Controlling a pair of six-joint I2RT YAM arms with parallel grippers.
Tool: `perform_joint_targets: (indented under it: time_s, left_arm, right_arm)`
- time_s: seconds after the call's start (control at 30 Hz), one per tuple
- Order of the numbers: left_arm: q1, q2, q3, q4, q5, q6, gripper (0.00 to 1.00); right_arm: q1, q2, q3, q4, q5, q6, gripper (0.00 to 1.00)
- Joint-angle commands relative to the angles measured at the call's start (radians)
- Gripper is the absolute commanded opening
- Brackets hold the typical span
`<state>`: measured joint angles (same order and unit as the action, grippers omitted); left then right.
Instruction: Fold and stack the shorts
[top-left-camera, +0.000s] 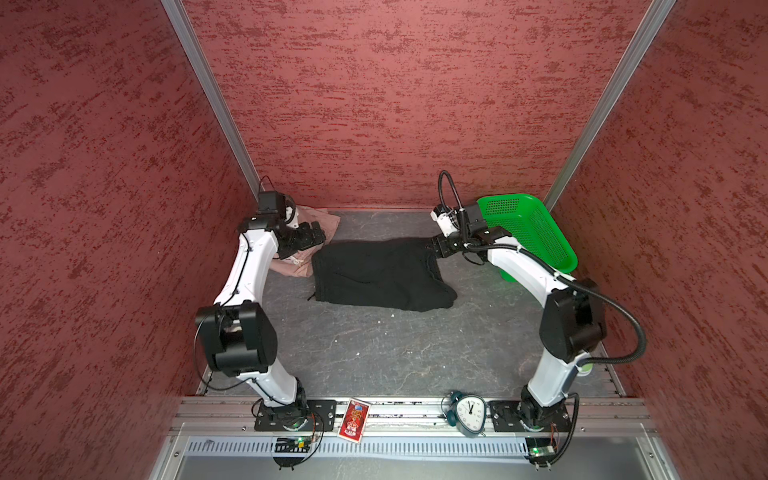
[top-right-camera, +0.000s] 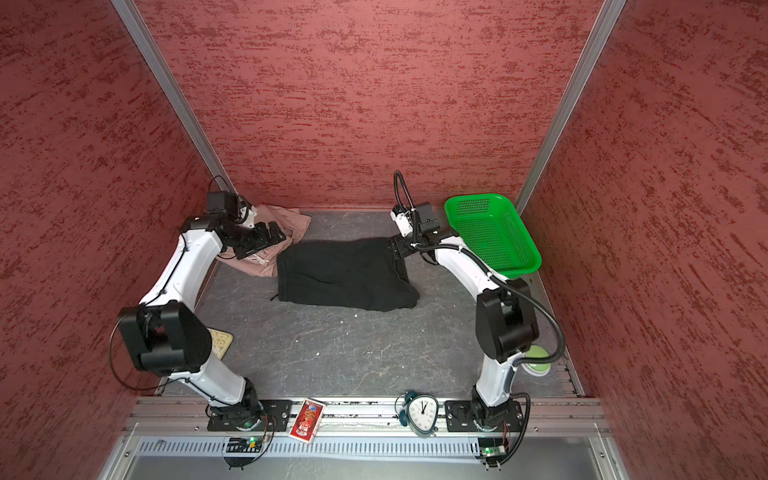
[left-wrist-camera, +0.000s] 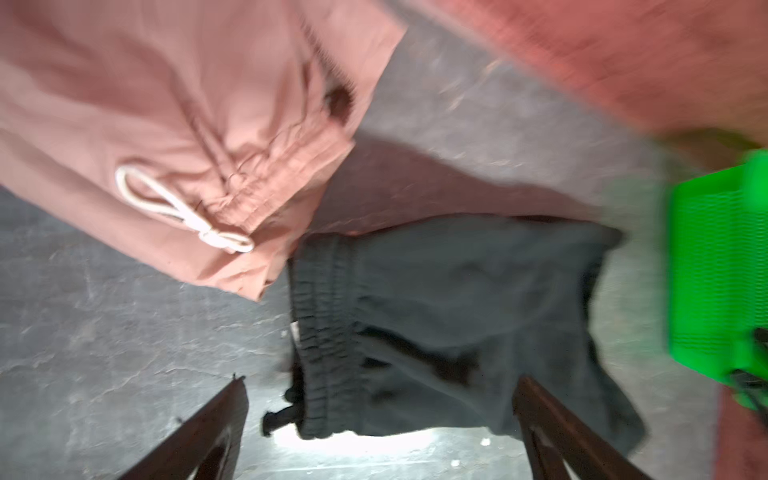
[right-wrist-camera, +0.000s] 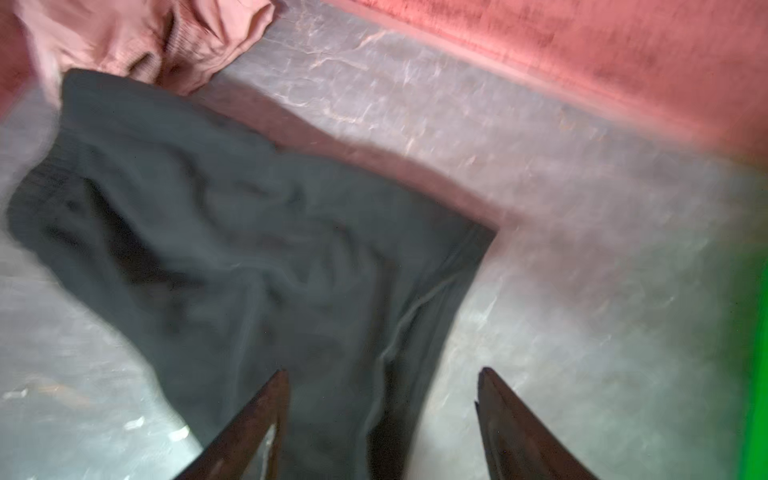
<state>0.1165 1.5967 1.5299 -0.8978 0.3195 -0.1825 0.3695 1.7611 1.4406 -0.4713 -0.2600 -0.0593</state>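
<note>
The black shorts (top-left-camera: 378, 276) are lying spread out mid-surface (top-left-camera: 395, 353), and the pink shorts (top-left-camera: 322, 217) are bunching in the far left corner, just beside them. The left gripper (top-left-camera: 312, 233) is hovering wide open over the pink pair, near the black waistband. The right gripper (top-left-camera: 435, 246) is hanging open, holding nothing, at the black pair's far right corner. Folding the black pair seems to be starting; next, both grippers are needing low pinches on its far edge. Counting: two shorts, two grippers, one basket (top-left-camera: 536, 237)
</note>
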Motion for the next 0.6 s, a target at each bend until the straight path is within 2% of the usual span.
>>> perform_joint_targets:
  time_s: [0.0,0.03,0.1,0.2,0.37,0.57]
  left_arm:
    - [-0.023,-0.054,-0.11,0.157,0.18,-0.05,0.99]
    - [-0.044,-0.064,-0.152,0.217,0.216,-0.053,0.99]
    - [-0.094,-0.05,-0.197,0.318,0.282,-0.055,0.99]
    - [-0.153,0.04,-0.205,0.396,0.362,-0.064,0.99]
    - [-0.204,0.187,-0.162,0.37,0.261,-0.026,0.99]
    - [-0.209,0.199,-0.217,0.342,0.165,-0.011,0.99]
  right_arm:
    - [0.002,-0.05,-0.144,0.156,-0.169,0.186,0.5]
    - [0.01,-0.052,-0.189,0.201,-0.206,0.221,0.43]
    - [0.025,-0.037,-0.243,0.236,-0.21,0.263,0.36]
    - [0.032,-0.008,-0.29,0.263,-0.198,0.308,0.33]
    - [0.032,-0.005,-0.407,0.327,-0.123,0.389,0.32]
    - [0.012,-0.033,-0.568,0.344,-0.015,0.488,0.32]
